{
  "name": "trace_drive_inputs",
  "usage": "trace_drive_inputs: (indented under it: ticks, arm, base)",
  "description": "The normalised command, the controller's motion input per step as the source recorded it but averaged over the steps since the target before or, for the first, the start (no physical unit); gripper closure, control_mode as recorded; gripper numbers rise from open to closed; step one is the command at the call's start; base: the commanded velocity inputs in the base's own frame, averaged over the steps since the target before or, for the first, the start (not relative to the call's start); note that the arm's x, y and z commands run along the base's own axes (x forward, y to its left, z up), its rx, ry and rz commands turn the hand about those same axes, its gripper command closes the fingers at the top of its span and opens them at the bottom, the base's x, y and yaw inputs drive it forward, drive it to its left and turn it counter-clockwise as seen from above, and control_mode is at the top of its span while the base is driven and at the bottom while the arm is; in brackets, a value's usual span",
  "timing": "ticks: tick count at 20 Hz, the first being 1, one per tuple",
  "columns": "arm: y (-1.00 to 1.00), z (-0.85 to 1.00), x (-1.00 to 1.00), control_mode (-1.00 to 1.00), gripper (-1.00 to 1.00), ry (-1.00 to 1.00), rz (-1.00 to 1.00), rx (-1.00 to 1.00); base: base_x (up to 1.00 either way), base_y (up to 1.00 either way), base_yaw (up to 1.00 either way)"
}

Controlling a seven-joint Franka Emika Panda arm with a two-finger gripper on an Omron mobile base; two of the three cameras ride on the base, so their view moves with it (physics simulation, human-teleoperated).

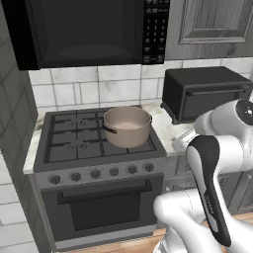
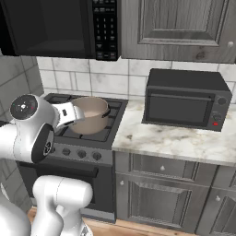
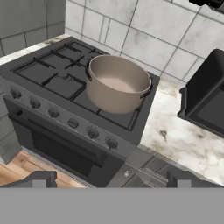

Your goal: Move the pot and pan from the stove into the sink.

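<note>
Tiled kitchen wall, marble counter [image 2: 175, 138], dark cabinets. Gripper [image 3: 113, 181] held above and in front of stove [image 1: 74, 143], jaws spread wide, nothing held. Pot [image 1: 127, 126] seen on stove's right rear grate, upright, empty. Toaster oven [image 2: 186, 99] set on counter right of stove; microwave [image 1: 84, 29] mounted above stove. Pot judged rigid, metallic, fairly heavy, walls smooth and too wide to span; hold best taken at rim or dark loop handle [image 3: 89, 75].

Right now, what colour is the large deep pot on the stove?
Tan-beige, paler inside; hand view shows it best.
</note>
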Motion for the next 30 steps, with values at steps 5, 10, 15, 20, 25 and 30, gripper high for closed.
trace_drive_inputs:
  ticks: [5, 10, 15, 20, 25, 30]
  arm:
    - [0.0, 0.0, 0.0, 1.0, -1.0, 0.0, 0.0, 0.0]
    - [0.04, 0.0, 0.0, -1.0, -1.0, 0.0, 0.0, 0.0]
    - [0.3, 0.0, 0.02, -1.0, -1.0, 0.0, -0.03, -0.03]
    - [0.71, 0.0, 0.0, -1.0, -1.0, 0.0, 0.0, 0.0]
    - [0.37, 0.0, -0.01, -1.0, -1.0, 0.0, 0.01, -0.01]
    - [0.0, -0.02, 0.0, -1.0, -1.0, 0.0, 0.01, -0.01]
  base:
    - [0.6, 0.28, -0.01]
    - [0.07, 0.07, 0.0]
    - [0.0, 0.0, 0.0]
    - [0.0, 0.0, 0.0]
    - [0.0, 0.0, 0.0]
    - [0.0, 0.0, 0.0]
